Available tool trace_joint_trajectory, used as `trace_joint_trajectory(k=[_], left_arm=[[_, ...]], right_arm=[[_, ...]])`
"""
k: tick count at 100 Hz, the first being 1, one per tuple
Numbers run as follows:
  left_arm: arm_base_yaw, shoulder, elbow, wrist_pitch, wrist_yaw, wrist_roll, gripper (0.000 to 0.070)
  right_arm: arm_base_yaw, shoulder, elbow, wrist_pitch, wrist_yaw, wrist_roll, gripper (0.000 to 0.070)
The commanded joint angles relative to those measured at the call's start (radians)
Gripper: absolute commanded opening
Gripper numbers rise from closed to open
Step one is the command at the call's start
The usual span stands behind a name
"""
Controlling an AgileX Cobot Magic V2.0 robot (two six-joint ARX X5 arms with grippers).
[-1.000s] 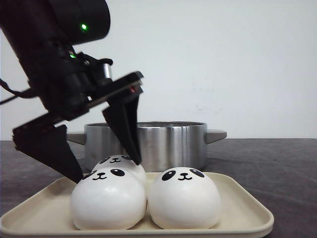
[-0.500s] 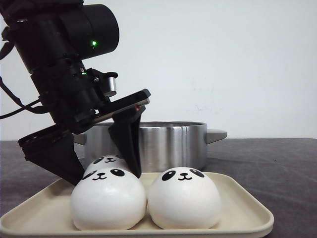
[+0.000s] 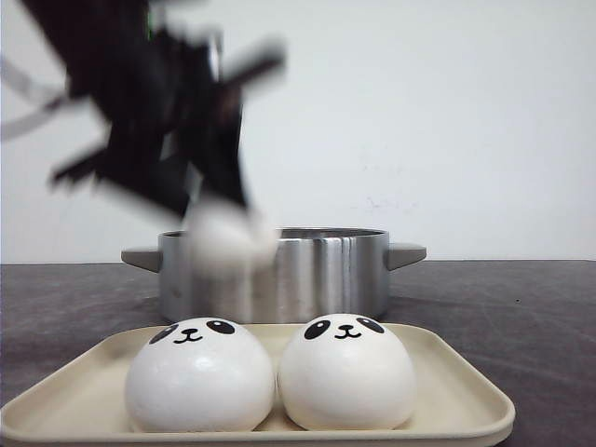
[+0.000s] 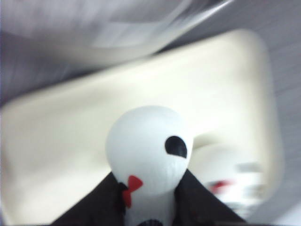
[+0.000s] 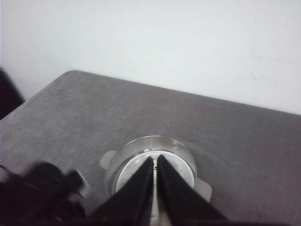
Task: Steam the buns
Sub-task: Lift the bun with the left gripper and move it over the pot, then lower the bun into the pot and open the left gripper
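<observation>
At the left side of the table, the left gripper [image 3: 200,200] hangs in the air above the tray, badly smeared by motion in the front view. Its black fingers [image 4: 101,205] are closed on a white bun [image 3: 226,239], which appears there as a pale blur level with the pot's rim, clear of the tray. The left wrist view shows this held bun [image 4: 149,149] more sharply: a smooth white dome with one black eye patch and a small red mark near the fingers, pinched from both sides.

Below it, at the near edge of the table, sits the cream tray [image 3: 456,386]. Two more buns rest on it side by side, touching: the left tray bun [image 3: 199,377] and the right tray bun [image 3: 346,372], both with their panda faces turned toward the front camera. A fourth bun cannot be made out.

Behind the tray, toward the middle of the table, stands the steel pot [image 3: 307,270], with a flat handle sticking out on each side. The right wrist view looks down on the pot [image 5: 178,155] from high above.

The right gripper [image 5: 155,162] is raised over the pot, its two dark fingers almost meeting at the tips with only a thin slit between them, and with nothing held.
</observation>
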Motion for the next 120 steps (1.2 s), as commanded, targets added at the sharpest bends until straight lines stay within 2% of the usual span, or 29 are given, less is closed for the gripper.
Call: trace_joint_trajectory(k=[1,10,17,27,41,69,84,95,112,116,120], left_arm=[[-0.008,-0.03,0.042,0.009,-0.048,0.029,0.001],[-0.003,-0.061,0.094,0.011,-0.153,0.061,0.001],[0.018,-0.058,0.142,0.012,-0.195,0.121,0.001],[0.066,-0.016,0.205,0.011,-0.196,0.182,0.001],[0.133,0.098,0.271,0.008,-0.196,0.214,0.001],[0.2,0.346,0.316,0.009,-0.195,0.237,0.0012],[0.208,0.419,0.316,0.013,-0.195,0.241,0.0045],[0.208,0.434,0.316,0.024,-0.195,0.24,0.0181],[0.208,0.433,0.317,0.101,-0.195,0.24,0.0569],[0.208,0.433,0.323,0.106,-0.195,0.24,0.0638],[0.208,0.433,0.328,0.107,-0.195,0.24,0.0665]], right_arm=[[0.011,0.008,0.018,0.01,0.0,0.011,0.0002],[0.011,0.008,0.018,0.01,0.0,0.011,0.0002],[0.011,0.008,0.018,0.01,0.0,0.011,0.0002],[0.011,0.01,0.018,0.01,0.0,0.01,0.0002],[0.011,0.01,0.018,0.01,0.0,0.01,0.0002],[0.011,0.01,0.018,0.009,0.0,0.01,0.0002],[0.011,0.01,0.018,0.003,0.0,0.011,0.0002],[0.011,0.008,0.018,-0.016,0.0,0.014,0.0002],[0.011,0.009,0.018,-0.065,0.001,0.038,0.0002],[0.011,0.009,0.018,-0.074,0.001,0.039,0.0002],[0.011,0.009,0.018,-0.08,0.001,0.039,0.0002]])
